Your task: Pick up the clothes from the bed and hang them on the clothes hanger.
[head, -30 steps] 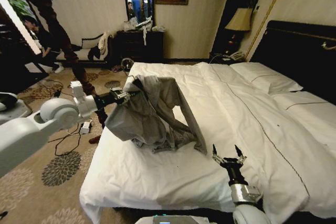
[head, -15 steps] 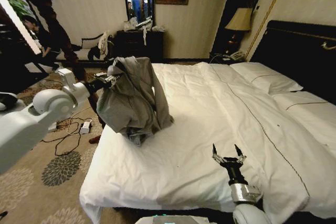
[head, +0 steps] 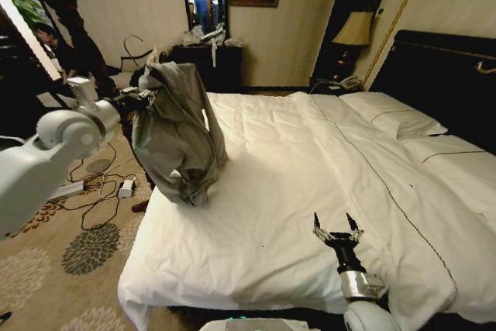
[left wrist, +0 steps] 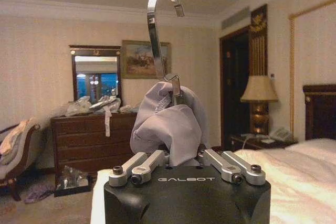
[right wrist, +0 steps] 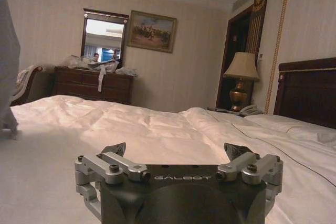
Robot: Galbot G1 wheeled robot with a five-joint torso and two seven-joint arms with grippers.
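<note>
White bedding covered the bed [head: 325, 184], which stood in a room with a dark headboard, a bedside lamp [head: 355, 30] and a dresser [head: 205, 66] under a mirror against the far wall. At the bed's left edge the left gripper [head: 147, 92] was raised, its fingers clamped on the collar region of the clothes [head: 177, 133], a grey shirt that hung in a limp, wrinkled column with its lowest folds touching or just above the duvet; which of the two could not be told. In the left wrist view the bunched grey fabric [left wrist: 170, 124] sat between the closed fingers, and the silver hook of the clothes hanger [left wrist: 160, 35] rose out of the bundle, so the hanger appeared to be already inside the shirt. Over the near side of the bed the right gripper [head: 338, 232] hovered low over the duvet with its fingers spread apart and nothing between them. Judged from its drape, the shirt was light, thin and without stiffness; it would sag and swing from any single hold. A grasp at the collar, close to the hook, seemed the most secure, since slack cloth alone might slide off the hanger's shoulders.
</note>
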